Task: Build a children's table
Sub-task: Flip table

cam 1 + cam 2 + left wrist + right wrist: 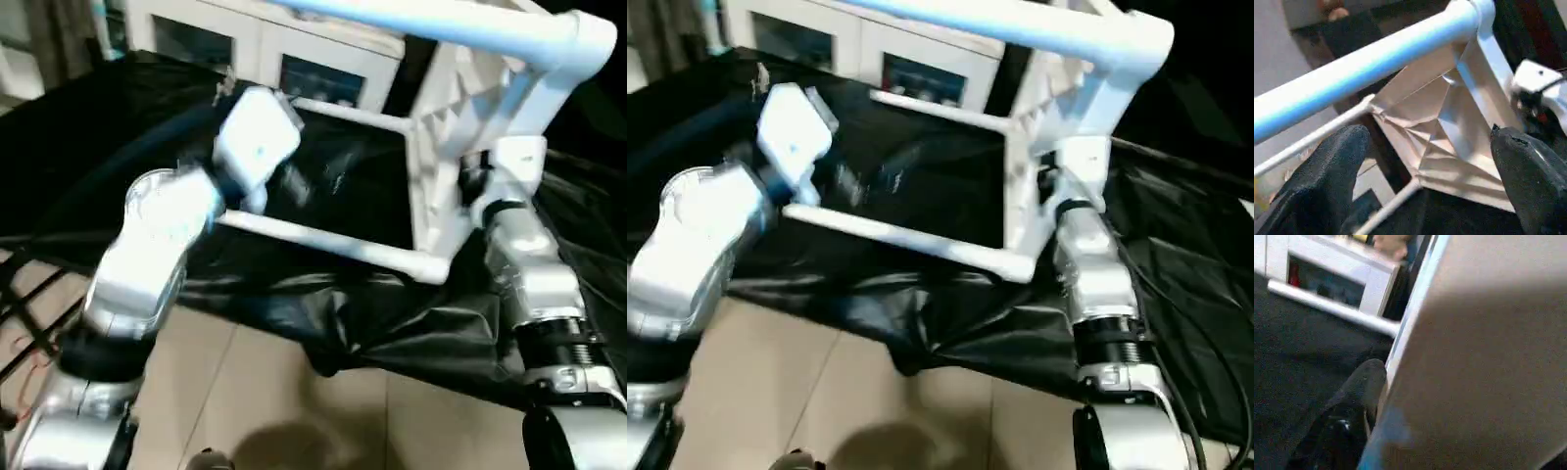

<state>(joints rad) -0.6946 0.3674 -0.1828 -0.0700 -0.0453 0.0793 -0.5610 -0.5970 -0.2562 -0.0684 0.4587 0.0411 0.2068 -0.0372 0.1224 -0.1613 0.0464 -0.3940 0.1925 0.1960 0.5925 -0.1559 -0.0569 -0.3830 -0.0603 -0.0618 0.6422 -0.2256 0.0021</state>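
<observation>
- On the black-draped work surface (323, 313), your left eye view shows the children's table (436, 176) tipped on its side, the tabletop standing upright on its edge with legs fitted. One leg (441, 29) runs across the top of the picture, another leg (333, 240) lies along the cloth, a third (353, 116) reaches toward the white glass-door cabinet (265, 44).
- Your right eye view puts the right gripper (1058, 181) up against the tabletop's edge; you cannot tell from here how its fingers stand. The left arm (696, 245) is raised beside the legs.
- Your left wrist view shows the left gripper (1425, 161) spread wide and released, one black finger (1327, 176) on each side, holding nothing. Beyond them are the ribbed underside (1440, 127) and the upper leg.
- Your right wrist view shows one black finger (1347, 416) lying against the tabletop's edge; whether it grips, you cannot tell.
</observation>
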